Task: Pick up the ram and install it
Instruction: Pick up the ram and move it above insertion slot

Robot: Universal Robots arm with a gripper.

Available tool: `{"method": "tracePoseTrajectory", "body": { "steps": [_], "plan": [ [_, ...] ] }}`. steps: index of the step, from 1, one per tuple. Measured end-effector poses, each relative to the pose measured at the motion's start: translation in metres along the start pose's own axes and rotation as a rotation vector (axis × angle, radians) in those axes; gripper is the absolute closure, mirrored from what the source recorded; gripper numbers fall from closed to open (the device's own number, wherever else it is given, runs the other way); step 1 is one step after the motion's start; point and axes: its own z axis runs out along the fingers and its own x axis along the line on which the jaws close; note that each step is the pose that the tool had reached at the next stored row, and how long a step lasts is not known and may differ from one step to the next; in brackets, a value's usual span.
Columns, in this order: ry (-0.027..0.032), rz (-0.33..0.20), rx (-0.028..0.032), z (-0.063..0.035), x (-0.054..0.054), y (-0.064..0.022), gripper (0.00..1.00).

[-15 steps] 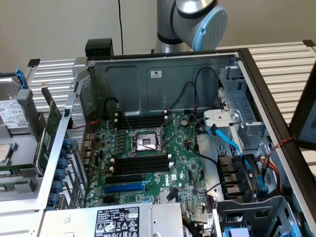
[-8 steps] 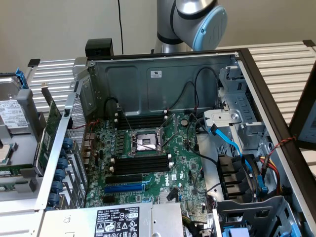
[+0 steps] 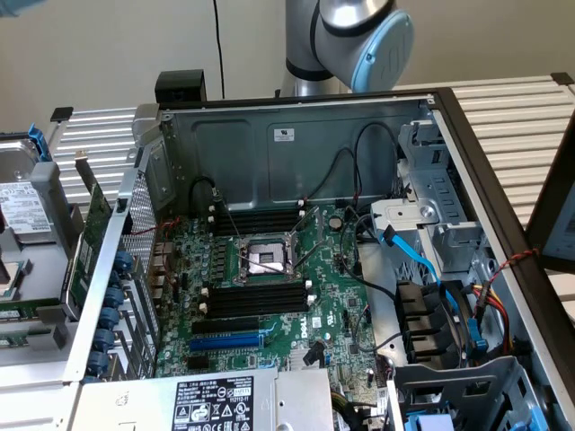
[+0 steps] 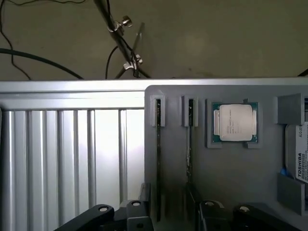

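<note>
Two thin dark sticks stand on edge in the slots of a grey tray (image 4: 231, 168). They look like ram, one stick (image 4: 158, 159) and a second one (image 4: 190, 154) beside it. My gripper (image 4: 168, 216) hangs over the near ends of these slots, open, with its black fingers (image 4: 139, 211) apart and nothing held. On the motherboard (image 3: 332, 296) in the open case, the long black memory slots (image 3: 256, 301) beside the processor socket (image 3: 260, 260) hold nothing. A green board (image 3: 90, 242) stands on edge outside the case at the exterior view's left.
The tray also carries a processor chip (image 4: 234, 122) and a Toshiba hard drive (image 4: 301, 154). Ribbed metal table (image 4: 62, 154) lies beside the tray. Blue and black cables (image 3: 422, 269) crowd the case on the exterior view's right. The arm's joint (image 3: 359, 36) rises behind the case.
</note>
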Motion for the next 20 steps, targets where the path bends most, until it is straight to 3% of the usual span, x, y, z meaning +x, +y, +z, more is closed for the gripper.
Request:
{"method": "tracePoseTrajectory", "body": {
  "steps": [8,20],
  "plan": [
    [-0.0003,0.012,0.0008,0.0147,0.007,-0.0004,0.58],
    [-0.0004,0.019,0.0006,0.0365,0.007,-0.0018,0.58]
  ]
}}
